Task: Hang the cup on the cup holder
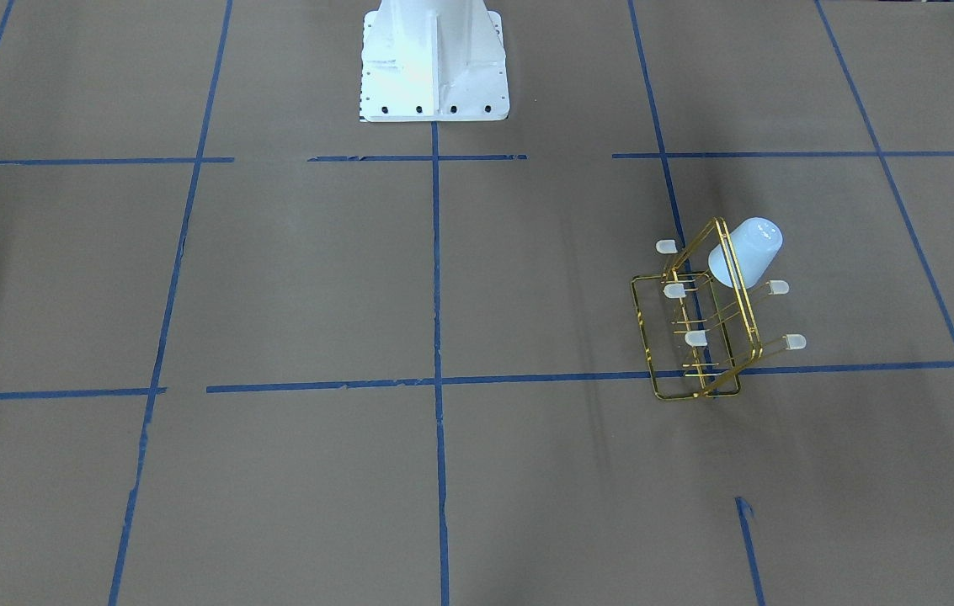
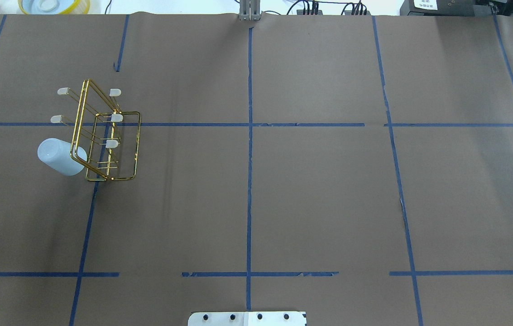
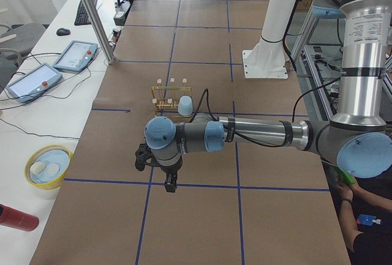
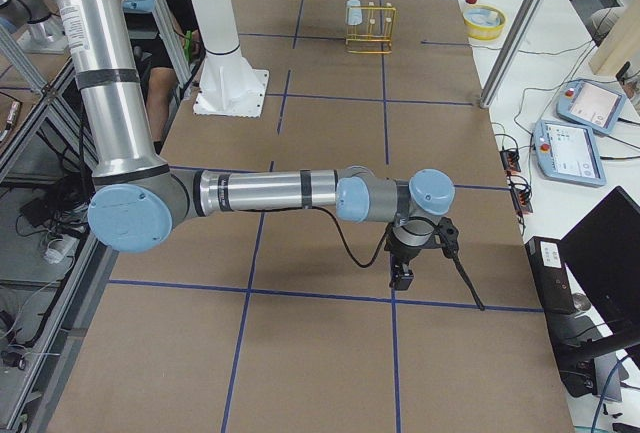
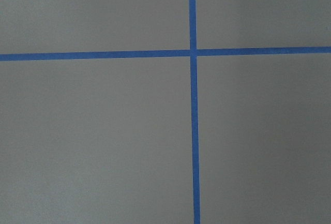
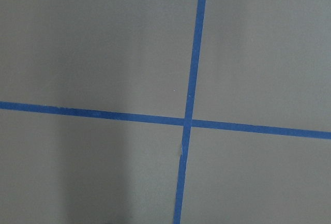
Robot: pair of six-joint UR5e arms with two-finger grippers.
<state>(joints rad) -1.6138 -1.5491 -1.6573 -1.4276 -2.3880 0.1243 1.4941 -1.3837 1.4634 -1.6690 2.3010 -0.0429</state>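
The cup holder [image 2: 116, 136] is a gold wire rack standing on the table's left half, also seen in the front-facing view [image 1: 687, 353]. The cup [image 2: 60, 156] is pale blue-white and sits mouth-down and tilted over one outer prong, which it hides; it also shows in the front-facing view [image 1: 746, 251]. Five whitish capped prongs are bare. My left gripper [image 3: 169, 184] hangs over the table, near the exterior left camera and well away from the rack [image 3: 168, 97]. My right gripper [image 4: 402, 277] hangs at the opposite table end. I cannot tell whether either is open.
The white robot base [image 1: 434, 59] stands at the table's middle edge. A yellow bowl [image 3: 46, 166] and a red bottle [image 3: 15, 217] lie off the table's left end. A metal post [image 3: 92, 14] and pendants [image 3: 33, 80] stand beside the table. Blue tape lines grid the brown paper.
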